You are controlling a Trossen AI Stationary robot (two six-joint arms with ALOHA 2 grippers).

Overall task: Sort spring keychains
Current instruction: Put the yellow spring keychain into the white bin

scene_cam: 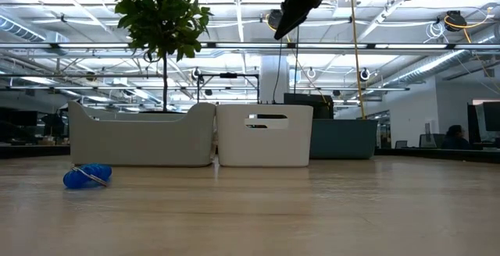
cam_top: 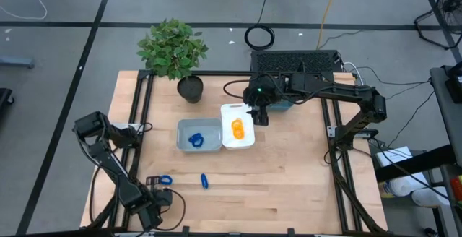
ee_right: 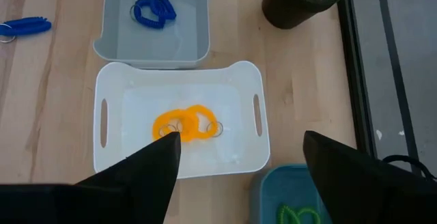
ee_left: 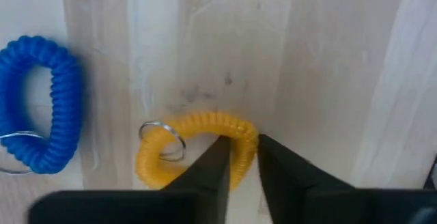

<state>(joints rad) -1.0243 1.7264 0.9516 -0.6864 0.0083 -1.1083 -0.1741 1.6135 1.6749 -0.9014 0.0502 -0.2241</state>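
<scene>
At the near left corner of the desk [cam_top: 289, 186] we see the left hand [ee_left: 240, 142] down on the wood. Its 2 fingers are drawn almost together, and we judge them pinched on one end of an orange coil [ee_left: 194, 149] that lies flat with its key ring beside them. The coil's long axis runs across the fingers, so the grip takes only the rim at one end. From above this coil is hidden under the hand.

Just beside it lies a blue coil [ee_left: 41, 104], apart from the orange one. A second blue coil [cam_top: 204, 181] lies a little further right on the bare desk.

Towards the middle stands the grey tray [cam_top: 184, 127], with 2 blue coils inside. Touching its right side is the white tray [ee_right: 113, 80], which holds 2 orange coils.

What the coming move turns on, we think, is this: the white tray lies far and to the right of the left hand, beyond the grey tray. The carry must therefore rise and pass over or round the grey tray.

The right hand [ee_right: 239, 176] hangs above the white tray, its fingers spread wide and empty. It is the nearer hand to that tray, and it may be in the way of a drop. Next to it, a teal tray [ee_right: 273, 183] holds something green.
</scene>
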